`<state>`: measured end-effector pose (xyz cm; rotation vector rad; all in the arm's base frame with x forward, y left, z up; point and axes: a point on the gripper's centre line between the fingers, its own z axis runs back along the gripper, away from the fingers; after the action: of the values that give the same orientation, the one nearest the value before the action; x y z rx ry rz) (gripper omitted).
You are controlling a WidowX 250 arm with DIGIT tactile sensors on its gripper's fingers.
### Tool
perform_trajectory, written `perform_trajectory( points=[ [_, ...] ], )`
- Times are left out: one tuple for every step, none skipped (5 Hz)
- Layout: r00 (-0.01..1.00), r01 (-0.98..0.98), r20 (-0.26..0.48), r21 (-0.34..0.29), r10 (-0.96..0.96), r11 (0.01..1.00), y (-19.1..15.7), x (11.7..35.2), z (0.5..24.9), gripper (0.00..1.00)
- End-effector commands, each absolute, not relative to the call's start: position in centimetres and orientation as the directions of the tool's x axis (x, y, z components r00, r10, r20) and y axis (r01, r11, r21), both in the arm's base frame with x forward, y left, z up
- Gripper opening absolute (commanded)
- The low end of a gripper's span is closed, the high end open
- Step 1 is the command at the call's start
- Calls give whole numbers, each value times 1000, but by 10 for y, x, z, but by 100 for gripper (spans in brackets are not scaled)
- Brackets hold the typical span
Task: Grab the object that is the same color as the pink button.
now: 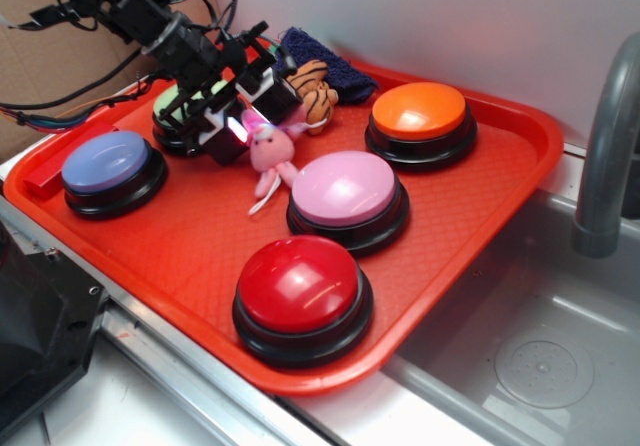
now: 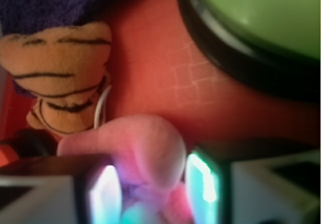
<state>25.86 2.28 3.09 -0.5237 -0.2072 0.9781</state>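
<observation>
My gripper (image 1: 243,116) sits low over the textured red tray (image 1: 500,181), fingers (image 2: 203,184) parted narrowly around the soft pink bunny (image 1: 270,151); whether they press it, I cannot tell. The fuzzy bunny lies just beside the glossy pink button (image 1: 345,188) (a smooth dome on a black base). A striped plush toy (image 2: 57,73) rests against dark blue cloth (image 1: 325,61) behind.

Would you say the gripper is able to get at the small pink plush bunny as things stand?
Probably yes. The gripper is already at the pink bunny, its lit fingers on either side of the plush with nothing between. The striped plush toy lies close behind but off the line.
</observation>
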Motion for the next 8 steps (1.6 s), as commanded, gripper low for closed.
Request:
perform_trajectory(
  points=[
    [551,-733,-36,-498,834,463,27,265,25,0],
    [553,-713,-49,-545,831,442,35,255,38,0],
    [618,-658,-27,-563,785,499,42,244,55,0],
    [795,-516,55,-463,604,721,49,231,101,0],
    [888,-379,112,-375,447,846,36,217,132,0],
    [939,-272,110,-338,324,901,25,199,152,0],
    [975,-191,53,-296,216,936,22,172,165,0],
    [967,-217,56,-329,249,919,20,157,164,0]
  ],
)
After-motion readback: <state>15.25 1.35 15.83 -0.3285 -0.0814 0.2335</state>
